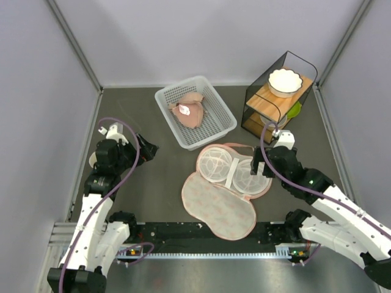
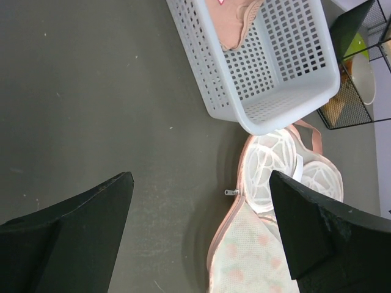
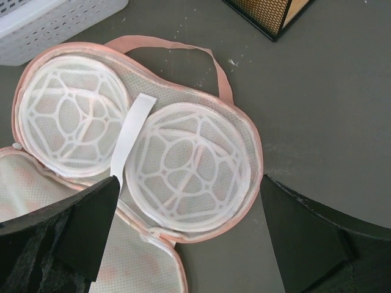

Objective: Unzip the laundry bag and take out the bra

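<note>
Laundry bag [image 1: 220, 204] is laid unzipped and flat directly beneath the right gripper [image 3: 189, 213], whose jaws are spread apart over the exposed mesh cups [image 3: 192, 165]. The bra [image 1: 189, 111] is seen in the white basket [image 1: 212, 135], ahead-right of the left gripper [image 2: 201, 183], likewise spread.

You have bare table [image 1: 153, 189] on the left, between the left gripper [image 1: 146, 150] and the laundry bag [image 1: 220, 201]. The white basket [image 1: 227, 125] sits just behind the bag, its walls all round the bra [image 1: 188, 110]; only the top is free. The black rack [image 1: 269, 104] stands near the right gripper [image 1: 261, 166], at the far right.
</note>
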Controlling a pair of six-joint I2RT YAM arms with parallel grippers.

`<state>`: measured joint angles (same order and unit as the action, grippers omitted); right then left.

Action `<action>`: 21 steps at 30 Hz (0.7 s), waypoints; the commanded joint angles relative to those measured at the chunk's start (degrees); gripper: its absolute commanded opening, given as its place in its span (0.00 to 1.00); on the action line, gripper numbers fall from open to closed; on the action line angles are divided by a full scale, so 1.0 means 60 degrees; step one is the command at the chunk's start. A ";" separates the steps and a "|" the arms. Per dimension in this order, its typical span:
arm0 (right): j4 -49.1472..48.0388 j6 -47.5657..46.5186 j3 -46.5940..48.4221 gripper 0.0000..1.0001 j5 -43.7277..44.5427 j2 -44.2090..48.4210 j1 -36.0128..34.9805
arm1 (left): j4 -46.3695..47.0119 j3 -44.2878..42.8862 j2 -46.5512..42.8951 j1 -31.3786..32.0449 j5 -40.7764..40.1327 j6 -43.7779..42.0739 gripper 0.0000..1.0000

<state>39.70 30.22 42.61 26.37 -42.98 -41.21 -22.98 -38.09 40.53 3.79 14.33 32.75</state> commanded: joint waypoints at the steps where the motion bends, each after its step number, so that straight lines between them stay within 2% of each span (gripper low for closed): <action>1: -0.0025 0.0486 -0.0144 0.99 0.0248 0.0044 0.0042 | -0.0168 -0.0449 -0.0032 -0.0046 -0.0264 -0.0185 0.99; 12: 0.0077 0.0486 -0.0056 0.99 0.0321 0.0132 0.0042 | -0.0110 -0.0347 -0.0061 -0.0046 -0.0176 -0.0010 0.99; 17: 0.0616 0.0734 -0.0027 0.99 0.1328 0.0424 0.0101 | -0.0124 -0.0332 -0.0017 -0.0046 -0.0190 -0.0009 0.99; 19: 0.0663 0.0736 -0.0026 0.99 0.1450 0.0774 0.0421 | -0.0168 -0.0390 -0.0017 -0.0046 -0.0176 -0.0068 0.99; 21: 0.0562 0.0314 0.0002 0.99 0.0999 0.1097 0.1327 | -0.0183 -0.0521 0.0012 -0.0046 -0.0016 -0.0170 0.99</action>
<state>42.81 33.71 41.89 31.51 -39.88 -39.68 -24.88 -38.37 40.56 3.79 13.50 32.80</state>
